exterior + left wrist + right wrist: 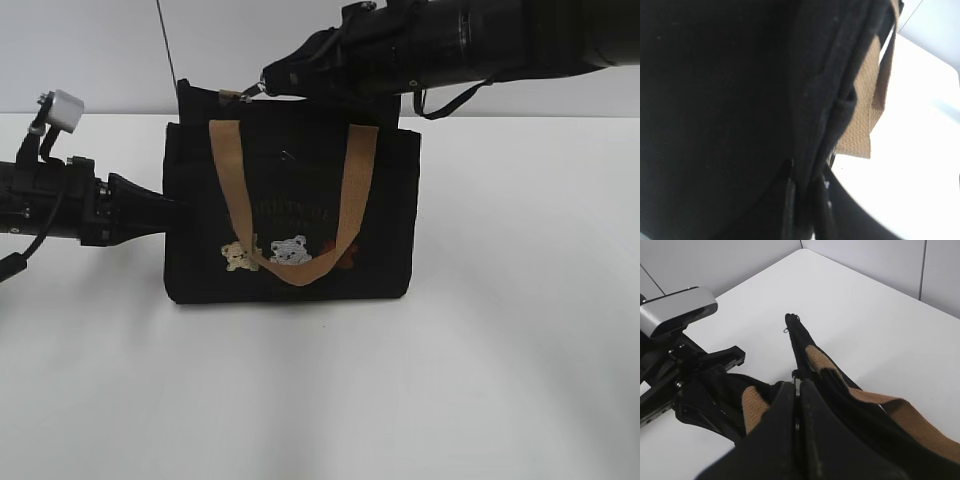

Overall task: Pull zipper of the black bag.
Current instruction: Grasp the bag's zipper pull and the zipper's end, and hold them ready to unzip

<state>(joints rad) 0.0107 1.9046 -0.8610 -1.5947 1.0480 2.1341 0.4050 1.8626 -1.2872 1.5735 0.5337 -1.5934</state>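
Black bag (290, 215) stands upright mid-tabletop (520, 350). Soft fabric, light, will slump or slide under pull, so it needs bracing. Left pincer (802, 200) is clamped on the bag's side seam. Right pincer (797, 405) is closed on the zipper (247, 93) pull at the top edge's left end. Tab is small, slippery metal; grip it there.

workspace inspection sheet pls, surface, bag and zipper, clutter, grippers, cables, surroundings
surface: white table, bare where visible
bag: black bag upright, tan handle hanging down the front
zipper: silver pull at the bag's top, near its left end, at the right gripper's tips
clutter: nothing seen
grippers: left gripper closed on the bag's left side edge; right gripper closed on the zipper
cables: black loop hanging under the right arm, thin dark line behind the bag
surroundings: plain pale wall
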